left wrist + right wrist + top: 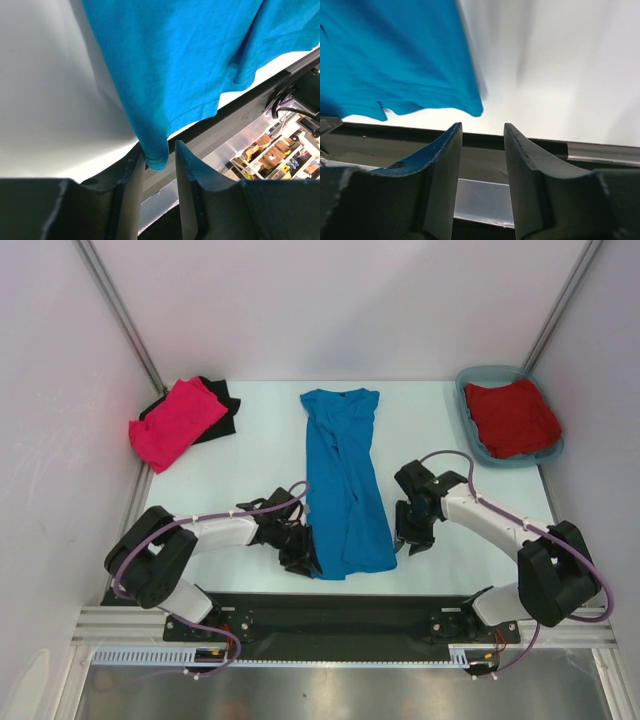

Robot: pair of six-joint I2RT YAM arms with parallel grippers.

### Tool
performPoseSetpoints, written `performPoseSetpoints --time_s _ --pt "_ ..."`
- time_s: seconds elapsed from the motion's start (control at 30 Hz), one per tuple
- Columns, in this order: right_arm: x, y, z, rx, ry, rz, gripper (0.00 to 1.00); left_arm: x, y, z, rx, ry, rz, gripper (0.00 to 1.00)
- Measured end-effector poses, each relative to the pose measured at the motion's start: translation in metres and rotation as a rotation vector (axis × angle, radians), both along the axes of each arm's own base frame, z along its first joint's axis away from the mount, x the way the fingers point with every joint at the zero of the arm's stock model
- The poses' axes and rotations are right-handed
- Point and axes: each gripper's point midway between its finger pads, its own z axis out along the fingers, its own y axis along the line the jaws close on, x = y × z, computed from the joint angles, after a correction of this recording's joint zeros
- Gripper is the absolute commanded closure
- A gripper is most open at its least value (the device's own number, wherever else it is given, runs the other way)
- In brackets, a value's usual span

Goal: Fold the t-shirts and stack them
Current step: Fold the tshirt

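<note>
Left arm (215,530): stretched low from its base, forearm reaching right, wrist bent downward.
Left claw (303,560): tips pointing down, fingers (131,175) parted by a narrow gap.
Right arm (490,520): forearm reaching left from a folded elbow, wrist tipped down.
Right claw (411,545): well apart to the right of the left claw, tips down, its fingers (445,160) standing apart.

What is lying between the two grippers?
The near end of the blue shirt lies between the left gripper and right gripper, seen in the top view.
</note>
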Motion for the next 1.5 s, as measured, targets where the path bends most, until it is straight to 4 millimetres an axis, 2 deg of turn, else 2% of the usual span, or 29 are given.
performPoseSetpoints --time_s 0.13,0.27,0.67,0.8,0.83,1.03,1.07,1.17,1.3,1.5 --pt "0.008 0.005 -0.005 0.004 -0.002 0.006 0.55 0.0 0.001 0.0 0.003 0.0 -0.007 0.64" --pt "0.009 0.007 -0.018 -0.013 0.028 0.01 0.56 0.0 0.001 0.0 0.006 -0.002 -0.013 0.64" --pt "0.01 0.018 -0.032 -0.018 0.044 0.044 0.58 -0.001 0.002 0.0 0.011 0.0 -0.022 0.64" --pt "0.01 0.021 -0.041 -0.017 0.063 0.046 0.6 -0.002 0.002 -0.002 0.015 0.001 -0.029 0.65" --pt "0.01 0.022 -0.044 -0.012 0.066 0.047 0.65 -0.002 0.003 -0.003 0.017 0.002 -0.032 0.65" --pt "0.006 0.03 -0.049 0.032 0.09 0.049 1.0 -0.003 0.001 -0.008 0.021 0.027 -0.045 0.78" --pt "0.006 0.03 -0.049 0.035 0.092 0.05 1.0 -0.002 0.0 -0.009 0.021 0.028 -0.048 0.84" --pt "0.005 0.029 -0.049 0.038 0.093 0.045 1.0 -0.001 0.0 -0.011 0.022 0.027 -0.063 0.94" --pt "0.002 0.024 -0.048 0.029 0.078 0.043 1.0 -0.001 -0.001 -0.01 0.019 0.02 -0.078 0.98" --pt "-0.023 0.001 -0.043 -0.029 0.098 0.028 1.0 -0.001 0.0 -0.01 0.02 0.017 -0.085 1.0"
